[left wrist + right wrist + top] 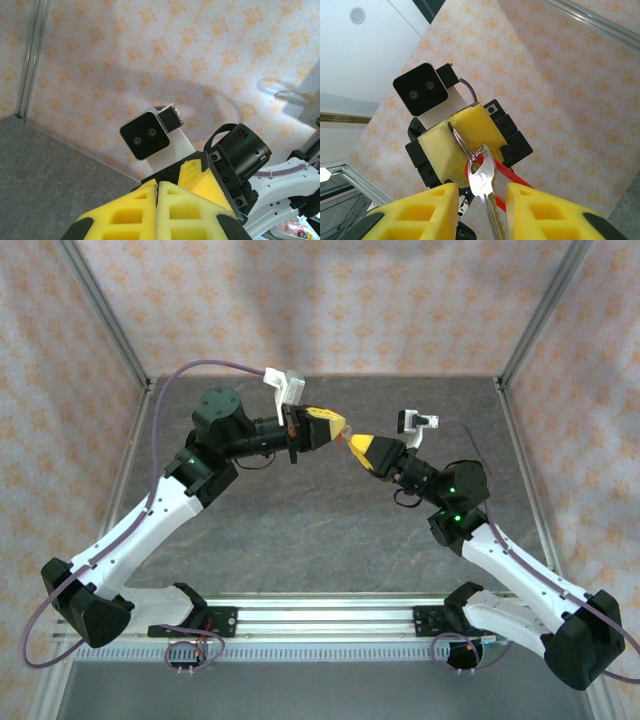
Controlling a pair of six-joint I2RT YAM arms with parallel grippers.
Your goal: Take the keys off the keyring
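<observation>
In the right wrist view a thin metal keyring (462, 145) sticks out from between the yellow fingers of my left gripper (453, 130), which is shut on it. A silver key (482, 177) hangs from the ring, with a red strap (512, 175) behind it. My right gripper (481, 190) is open, one finger on each side of the key's shaft, with gaps showing on both sides. In the top view the left gripper (337, 425) and right gripper (353, 443) meet tip to tip above the table. In the left wrist view the ring's edge (158, 192) shows in the shut left gripper (158, 186).
The grey table (320, 530) lies below both raised arms. Patterned walls (330, 300) and metal frame posts (105, 315) enclose the back and sides. A rail (320, 615) runs along the near edge between the arm bases.
</observation>
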